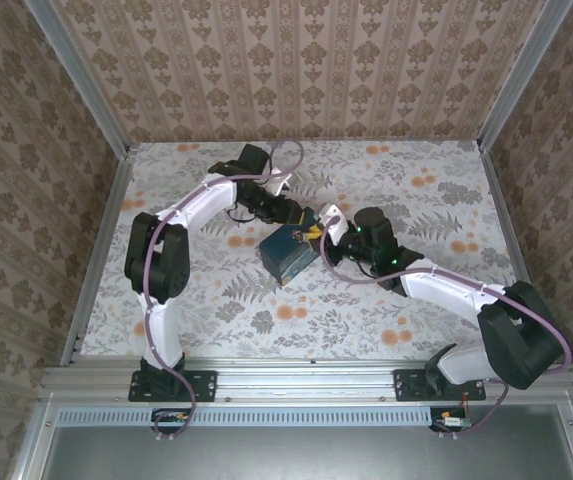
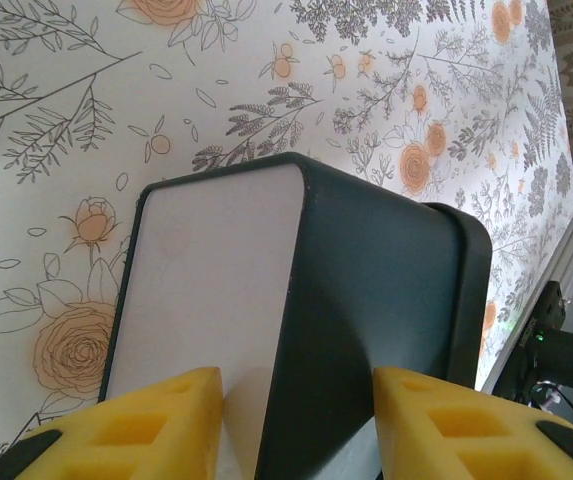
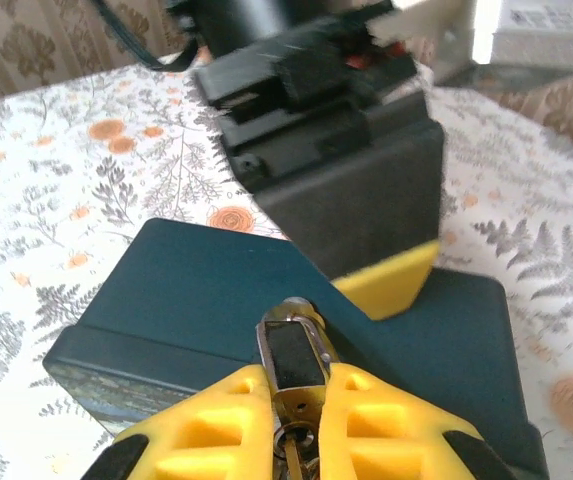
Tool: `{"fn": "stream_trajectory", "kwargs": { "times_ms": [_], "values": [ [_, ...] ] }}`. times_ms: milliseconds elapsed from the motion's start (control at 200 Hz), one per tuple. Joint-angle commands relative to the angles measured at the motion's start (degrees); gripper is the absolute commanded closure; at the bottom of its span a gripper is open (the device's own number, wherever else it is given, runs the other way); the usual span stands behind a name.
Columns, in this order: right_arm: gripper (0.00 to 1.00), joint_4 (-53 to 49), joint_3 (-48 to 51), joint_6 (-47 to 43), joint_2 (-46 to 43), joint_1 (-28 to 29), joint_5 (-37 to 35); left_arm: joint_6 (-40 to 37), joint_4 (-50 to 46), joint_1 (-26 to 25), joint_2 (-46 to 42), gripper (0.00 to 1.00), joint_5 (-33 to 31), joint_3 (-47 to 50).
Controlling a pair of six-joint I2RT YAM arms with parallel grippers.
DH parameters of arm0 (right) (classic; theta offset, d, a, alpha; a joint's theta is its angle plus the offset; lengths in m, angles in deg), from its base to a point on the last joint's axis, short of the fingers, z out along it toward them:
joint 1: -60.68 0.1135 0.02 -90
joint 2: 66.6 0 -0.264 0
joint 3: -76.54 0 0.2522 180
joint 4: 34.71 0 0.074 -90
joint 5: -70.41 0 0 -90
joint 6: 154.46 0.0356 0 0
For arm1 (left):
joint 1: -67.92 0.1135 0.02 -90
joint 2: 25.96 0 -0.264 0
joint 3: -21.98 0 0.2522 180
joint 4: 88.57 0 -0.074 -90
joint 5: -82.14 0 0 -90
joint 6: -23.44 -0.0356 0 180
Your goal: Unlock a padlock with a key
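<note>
Right gripper (image 3: 293,395) is pinched tight on the padlock (image 3: 292,358), just above the blue box (image 3: 186,290) near the middle of the table (image 3: 36,190). Tiny, hard, slick metal, light I'd judge, so grip the flat body and leave the shackle free. It's silvery-grey, thin loop poking past the fingertips, while the left gripper (image 2: 296,420) clamps the box's corner.
</note>
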Motion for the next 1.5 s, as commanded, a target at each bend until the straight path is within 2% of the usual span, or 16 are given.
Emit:
{"fn": "stream_trajectory", "kwargs": {
  "times_ms": [0, 90, 180, 395, 655, 1010, 1160, 1185, 1280, 1360, 1495],
  "values": [
    [0.93, -3.0, 2.0, -10.3, -0.5, 2.6, -2.4, -1.4, -1.5, 0.1, 2.3, 0.59, -2.5, -0.7],
    [0.93, 0.1, 4.5, -13.8, -2.0, 4.0, -2.5, -0.6, 0.2, 0.9, 0.6, 0.58, -0.7, -0.1],
    [0.93, 1.2, 5.7, -18.5, -2.9, 6.0, -5.0, -2.1, -3.3, 0.6, 1.9, 0.59, 0.3, -3.6],
    [0.94, -1.0, 4.4, -31.0, -0.7, 12.8, -17.3, -2.8, -6.3, -0.3, 5.5, 0.6, 1.5, -7.4],
    [0.95, -2.6, 3.7, -41.3, 2.8, 17.8, -27.6, -2.6, -6.0, 0.1, 5.9, 0.61, 0.9, -5.9],
    [0.97, -4.6, 4.8, -49.0, 5.1, 21.4, -35.1, -1.0, -6.7, 0.9, 10.3, 0.61, 2.3, -12.6],
    [0.99, -6.1, 4.0, -48.6, 4.2, 22.3, -36.3, 2.1, -7.1, 2.1, 4.3, 0.48, -0.5, -14.3],
    [0.99, -6.5, 3.9, -48.2, 4.0, 22.3, -36.2, 2.8, -7.2, 4.1, 3.0, 0.47, -1.1, -14.5],
    [0.99, -7.6, 3.9, -46.6, 3.1, 22.3, -35.5, 5.0, -8.1, 6.0, -2.5, 0.46, -5.4, -13.8],
    [1.0, -9.0, 3.5, -43.4, 1.7, 22.0, -33.0, 7.8, -7.5, 7.4, -8.4, 0.45, -10.6, -8.5],
    [1.0, -12.0, 1.8, -40.7, -1.3, 20.5, -28.1, 12.3, -5.0, 9.0, -18.6, 0.44, -16.8, 7.0]
  ]
}}
